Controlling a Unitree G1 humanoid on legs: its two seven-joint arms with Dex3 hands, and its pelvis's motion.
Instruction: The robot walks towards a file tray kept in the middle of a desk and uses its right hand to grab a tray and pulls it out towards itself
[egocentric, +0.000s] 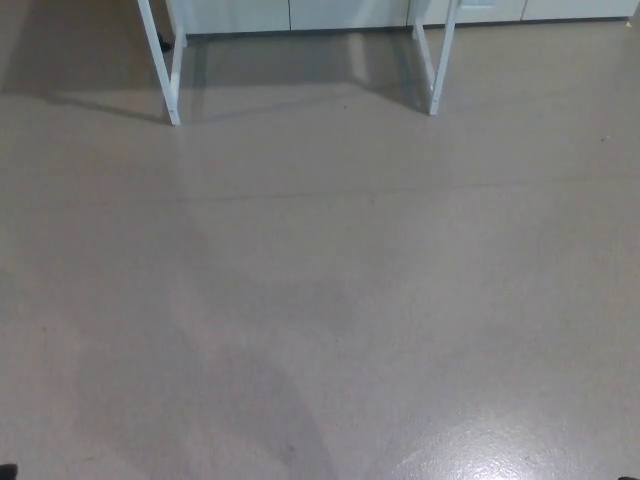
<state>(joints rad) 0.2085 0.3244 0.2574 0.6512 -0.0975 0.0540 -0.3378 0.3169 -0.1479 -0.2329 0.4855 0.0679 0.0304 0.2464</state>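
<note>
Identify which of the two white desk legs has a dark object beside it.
The left white desk leg: a small dark object sits by it; the right white desk leg has none.

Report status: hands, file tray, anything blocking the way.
Both hands out of view. File tray not visible; only white desk legs ahead at the top. Floor between here and the desk shows nothing in the way.

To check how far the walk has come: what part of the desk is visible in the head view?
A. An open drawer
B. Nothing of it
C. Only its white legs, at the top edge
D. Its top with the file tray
C: only two white legs stand on the floor; no desktop or tray shows.
</note>
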